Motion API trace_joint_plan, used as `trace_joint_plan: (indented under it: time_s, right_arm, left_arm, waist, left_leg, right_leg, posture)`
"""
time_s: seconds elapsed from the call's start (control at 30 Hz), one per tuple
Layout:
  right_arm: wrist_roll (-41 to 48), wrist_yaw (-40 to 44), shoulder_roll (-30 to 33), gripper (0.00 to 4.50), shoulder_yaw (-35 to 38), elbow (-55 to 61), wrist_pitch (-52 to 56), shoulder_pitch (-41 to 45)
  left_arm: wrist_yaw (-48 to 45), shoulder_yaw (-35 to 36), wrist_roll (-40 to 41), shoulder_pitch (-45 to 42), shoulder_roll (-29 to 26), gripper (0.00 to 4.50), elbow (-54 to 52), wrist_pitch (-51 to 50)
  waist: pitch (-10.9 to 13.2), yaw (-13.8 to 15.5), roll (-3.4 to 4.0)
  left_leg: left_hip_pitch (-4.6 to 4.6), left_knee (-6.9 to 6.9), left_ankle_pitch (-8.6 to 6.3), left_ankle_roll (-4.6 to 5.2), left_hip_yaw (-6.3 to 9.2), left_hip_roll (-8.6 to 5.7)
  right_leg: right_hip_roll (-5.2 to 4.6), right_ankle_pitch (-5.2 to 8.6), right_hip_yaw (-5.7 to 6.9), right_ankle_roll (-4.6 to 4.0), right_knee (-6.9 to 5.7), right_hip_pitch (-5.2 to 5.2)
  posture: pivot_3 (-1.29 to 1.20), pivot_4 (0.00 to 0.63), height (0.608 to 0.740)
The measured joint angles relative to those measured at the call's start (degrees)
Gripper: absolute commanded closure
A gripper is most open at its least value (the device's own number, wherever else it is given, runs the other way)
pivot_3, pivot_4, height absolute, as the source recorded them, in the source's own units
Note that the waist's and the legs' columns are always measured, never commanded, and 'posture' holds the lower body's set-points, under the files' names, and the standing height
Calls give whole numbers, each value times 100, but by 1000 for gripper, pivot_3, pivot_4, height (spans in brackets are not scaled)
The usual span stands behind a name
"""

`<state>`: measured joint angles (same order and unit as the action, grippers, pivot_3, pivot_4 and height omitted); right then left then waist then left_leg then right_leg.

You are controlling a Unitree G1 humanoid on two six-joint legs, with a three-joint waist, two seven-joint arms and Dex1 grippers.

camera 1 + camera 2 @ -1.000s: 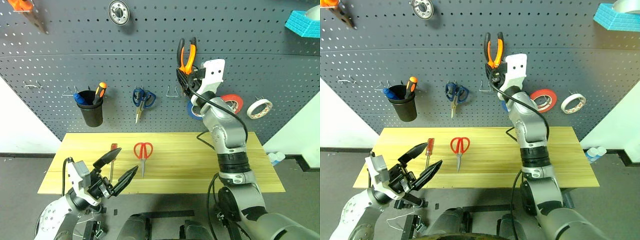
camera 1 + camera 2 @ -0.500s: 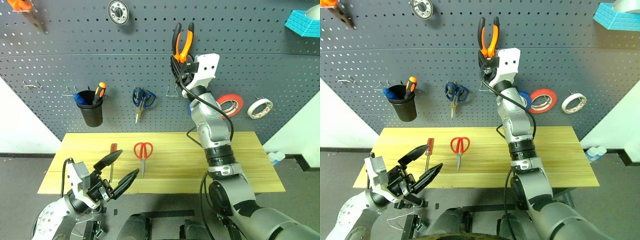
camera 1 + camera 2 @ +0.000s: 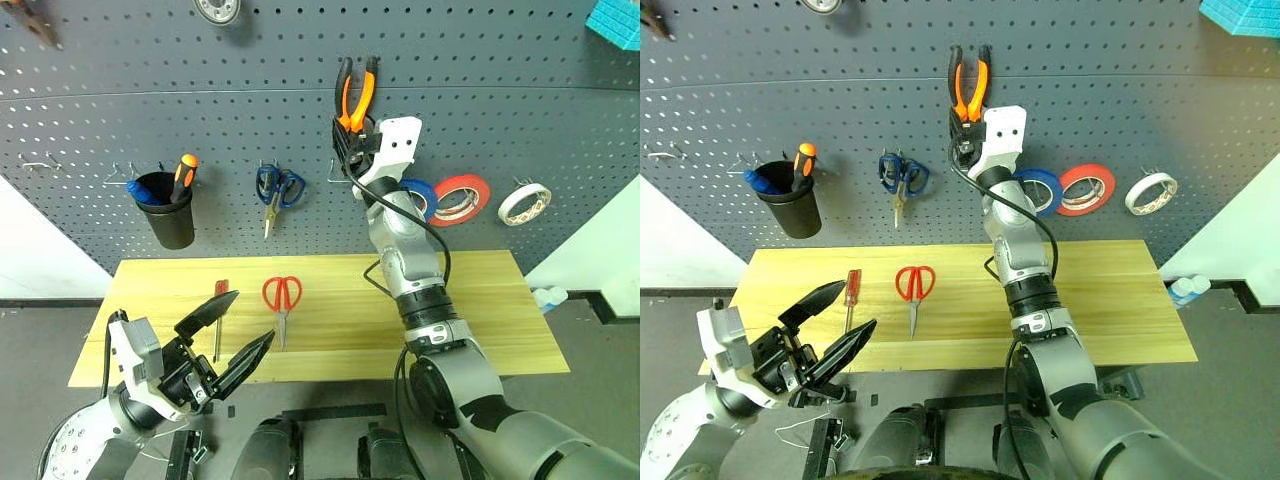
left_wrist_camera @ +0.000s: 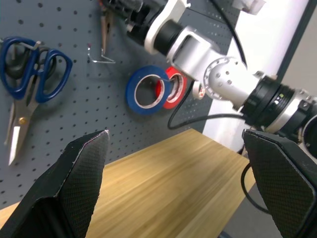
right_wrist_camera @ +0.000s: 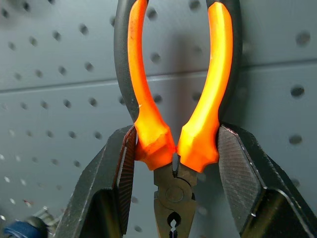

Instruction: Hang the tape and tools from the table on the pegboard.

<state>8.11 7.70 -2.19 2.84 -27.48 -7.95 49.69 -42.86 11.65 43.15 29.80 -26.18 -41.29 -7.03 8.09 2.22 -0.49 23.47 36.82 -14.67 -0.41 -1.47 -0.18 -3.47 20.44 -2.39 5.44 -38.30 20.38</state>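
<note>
Orange rubbery handles of the pliers (image 5: 173, 129) sit clamped in the right pincer (image 3: 352, 140) against the perforated pegboard (image 3: 500, 110); left pincer (image 3: 228, 335) spread apart.

The table (image 3: 480, 300) is pale, matt grained wood. The pliers (image 5: 178, 114) have glossy orange and black plastic grips on dull dark metal. The right gripper (image 5: 176, 163) has black pads with a fine ribbed texture; the pegboard (image 3: 520, 110) is matt grey.
</note>
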Motion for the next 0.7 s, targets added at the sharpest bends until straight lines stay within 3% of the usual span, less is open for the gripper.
trace_joint_plan:
  time_s: [0.63, 0.7]
  right_arm:
    - [8, 0, -49, 2419, 13, -198, -157, 104]
    - [7, 2, -49, 1700, 9, -193, -101, 104]
  left_arm:
    - [181, 62, 113, 66, -79, 0, -170, -154]
    - [183, 58, 109, 23, -79, 0, -161, -154]
  waist:
    - [124, -16, 2]
    - [124, -17, 2]
  left_leg:
    - [-1, -14, -1, -3, 1, 2]
    - [-1, -17, -1, -4, 1, 2]
  right_leg:
    - [-8, 6, 1, -23, 14, 0]
    - [-8, 5, 1, -27, 16, 0]
  posture:
    - [264, 187, 740]
    - [260, 185, 740]
